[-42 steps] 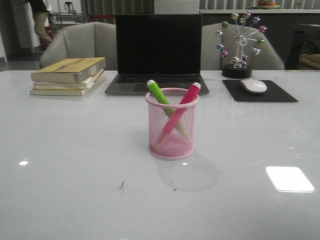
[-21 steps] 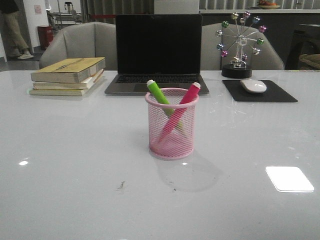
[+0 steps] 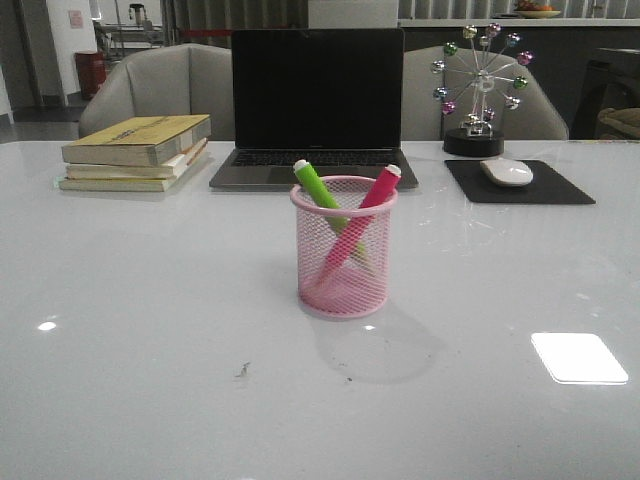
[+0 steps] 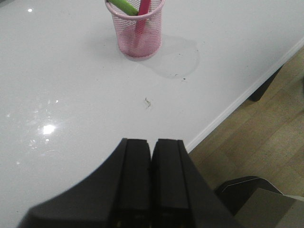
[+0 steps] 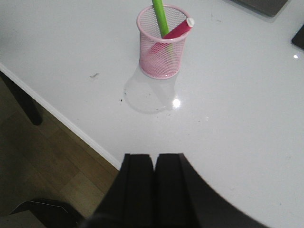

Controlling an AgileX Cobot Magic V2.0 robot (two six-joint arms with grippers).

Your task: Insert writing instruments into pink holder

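The pink mesh cup [image 3: 344,248] stands upright near the middle of the front view, on the glossy white tabletop [image 3: 150,300], with both markers inside it. The green marker [image 3: 318,190] leans toward the upper left, its white end poking above the rim, and the pink marker [image 3: 368,205] leans toward the upper right, so the two cross inside the mesh. Behind the cup, in the upper middle of the frame, sits an open laptop [image 3: 316,105] with a dark screen. A stack of books [image 3: 137,150] lies at the upper left, and a white mouse [image 3: 507,171] rests on a black mouse pad [image 3: 518,183] at the upper right, with a small ferris wheel ornament [image 3: 481,88] just behind it. Neither arm shows in the front view. In the left wrist view the left fingers [image 4: 151,156] are pressed together with nothing between them, well apart from the cup at the top of that frame. In the right wrist view the right fingers [image 5: 153,168] are likewise closed and empty, hanging near the tabletop's edge, the cup well away in the upper middle.
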